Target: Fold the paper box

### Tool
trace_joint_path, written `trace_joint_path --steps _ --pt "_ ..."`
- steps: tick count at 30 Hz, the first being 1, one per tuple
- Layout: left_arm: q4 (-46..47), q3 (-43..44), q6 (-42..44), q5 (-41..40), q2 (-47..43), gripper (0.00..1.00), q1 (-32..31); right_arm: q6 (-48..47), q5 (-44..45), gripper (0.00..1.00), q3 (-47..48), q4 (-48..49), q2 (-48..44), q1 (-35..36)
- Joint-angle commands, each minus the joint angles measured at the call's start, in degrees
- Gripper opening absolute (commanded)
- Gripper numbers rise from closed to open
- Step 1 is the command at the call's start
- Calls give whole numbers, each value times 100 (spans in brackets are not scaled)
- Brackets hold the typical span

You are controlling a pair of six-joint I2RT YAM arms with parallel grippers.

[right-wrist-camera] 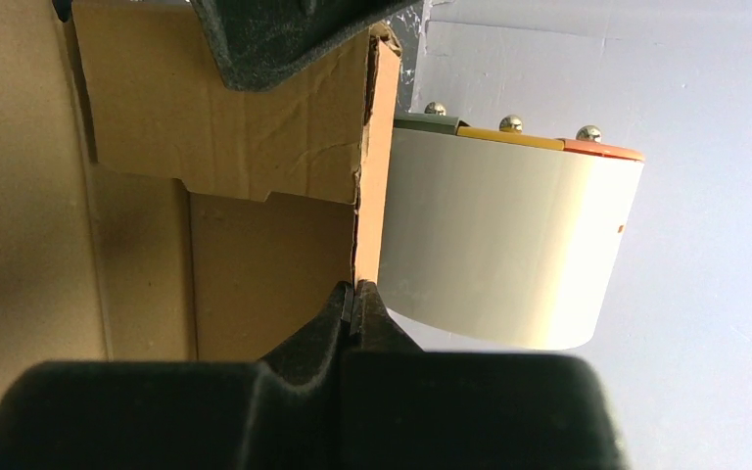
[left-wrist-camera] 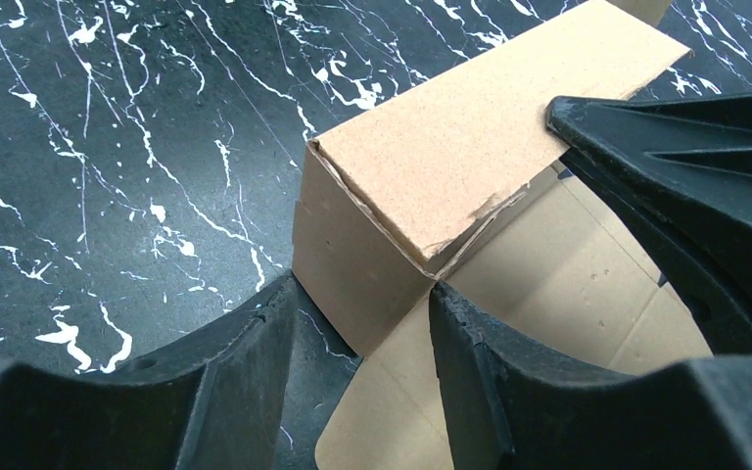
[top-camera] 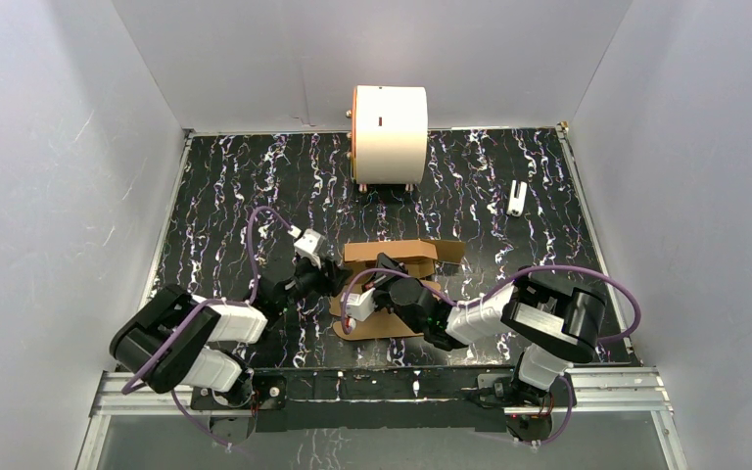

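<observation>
The paper box (top-camera: 399, 254) is brown cardboard, partly folded, in the middle of the table; one wall stands up and flat flaps (top-camera: 392, 323) lie toward the near side. My left gripper (top-camera: 331, 278) is at the box's left end. In the left wrist view it (left-wrist-camera: 364, 294) is open, with its fingers (left-wrist-camera: 245, 362) either side of the raised wall's corner (left-wrist-camera: 352, 264). My right gripper (top-camera: 384, 266) reaches in from the right. In the right wrist view it (right-wrist-camera: 354, 299) is pinched shut on the thin edge of an upright panel (right-wrist-camera: 255, 127).
A large white cylinder with an orange rim (top-camera: 390, 132) stands at the back centre and shows behind the panel in the right wrist view (right-wrist-camera: 499, 245). A small white object (top-camera: 517, 197) lies at the back right. Grey walls enclose the black marbled table (top-camera: 225, 196).
</observation>
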Motion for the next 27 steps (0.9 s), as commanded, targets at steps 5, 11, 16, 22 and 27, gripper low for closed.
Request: trace_joint_path --steps 5,11,16,22,27 --pt "976 37 261 -963 290 43 -280 451 -310 0 113 -193 -18 49" --pt "1500 9 306 -1576 662 36 -499 577 -352 0 142 -193 -18 50" --pt "2065 29 337 -2066 1125 26 -630 662 -372 0 231 -177 28 45" --pt "2566 113 319 -2475 1420 23 -781 808 -363 0 349 -63 138 41" --pt "2912 167 482 -2958 1606 23 -827 1056 -363 0 519 -210 162 33"
